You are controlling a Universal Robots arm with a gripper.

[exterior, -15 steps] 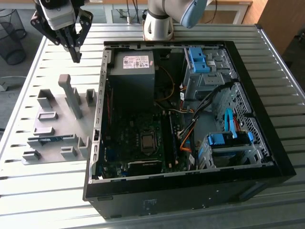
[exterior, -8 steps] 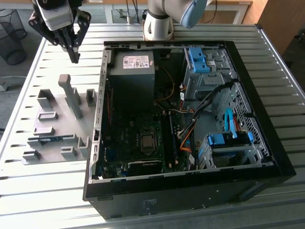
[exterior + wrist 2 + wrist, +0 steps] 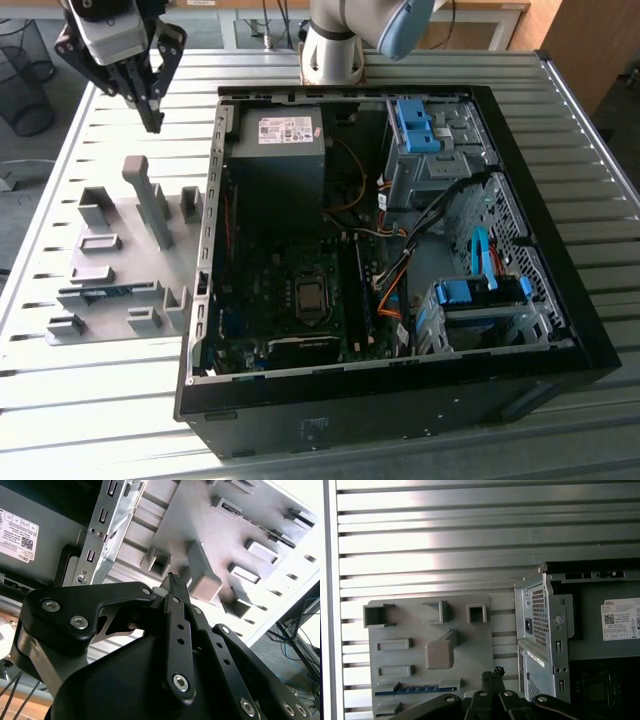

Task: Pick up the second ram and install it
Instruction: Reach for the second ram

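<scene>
Gripper: the black two-fingered gripper point(image 3: 152, 118) hangs in the air with its fingertips pressed together and nothing between them; both wrist views show the tips meeting point(image 3: 173, 580) point(image 3: 493, 672).

Directly below: the tall grey plastic post point(image 3: 150, 200) on the flat grey plastic parts holder point(image 3: 118, 268) is the nearest thing under the tips, well apart from them.

The second ram: the thin, long blue circuit-board stick point(image 3: 105, 291) sits on edge in a slot of that holder, below the gripper and at the holder's end farther from it. In the first wrist view it shows as a narrow blue line point(image 3: 412, 690). The gripper is not touching it.

Off to the side: the open black tower computer case point(image 3: 400, 402) lies beside the holder, its green-black motherboard point(image 3: 290, 300) facing up. Both rest on the slatted metal table point(image 3: 100, 400).

Handling: likely very light, stiff and thin. It is probably fragile at the chips and contact edge, and apt to twist if pinched near one end.

Where to hold: probably across the two flat faces at the middle of the exposed long edge, since the rest looks sunk in the slot.
</scene>
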